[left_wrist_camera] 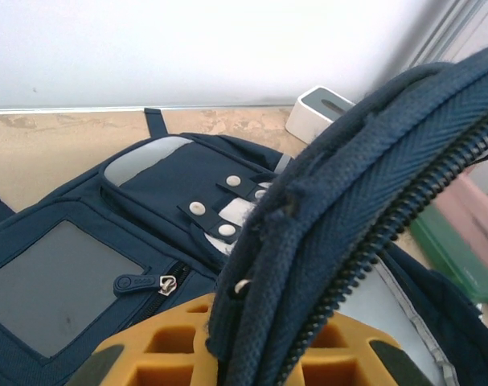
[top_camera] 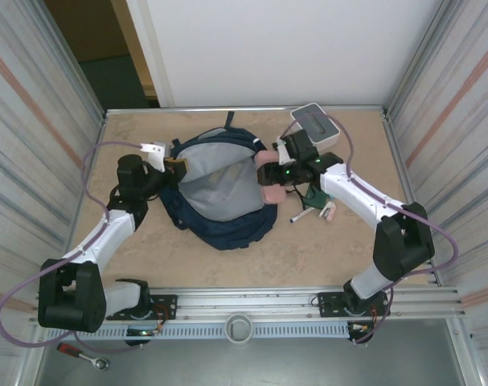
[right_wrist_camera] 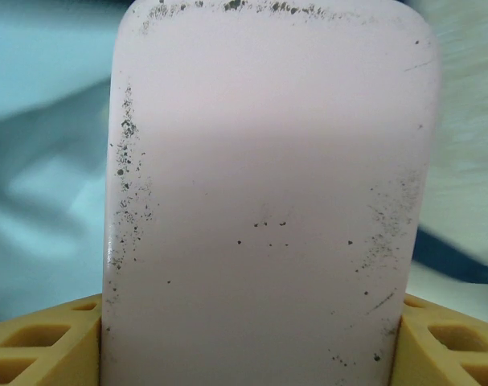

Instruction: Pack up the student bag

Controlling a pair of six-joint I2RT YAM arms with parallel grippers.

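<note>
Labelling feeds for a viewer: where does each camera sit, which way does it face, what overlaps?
Top external: above, behind the arm bases, looking down on the beige table, both arms, large navy-blue fabric backpack.
Left wrist: on the left gripper, facing the far wall across the backpack; yellow fingers clamp its zipper rim.
Right wrist: on the right gripper, close against a pale pink flat case between yellow fingers.
Shared: top and left wrist both show backpack and small white box.

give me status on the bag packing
Left gripper shut on student bag rim. Right gripper shut on pink case at bag mouth. Pen beside bag, not blocking.
</note>
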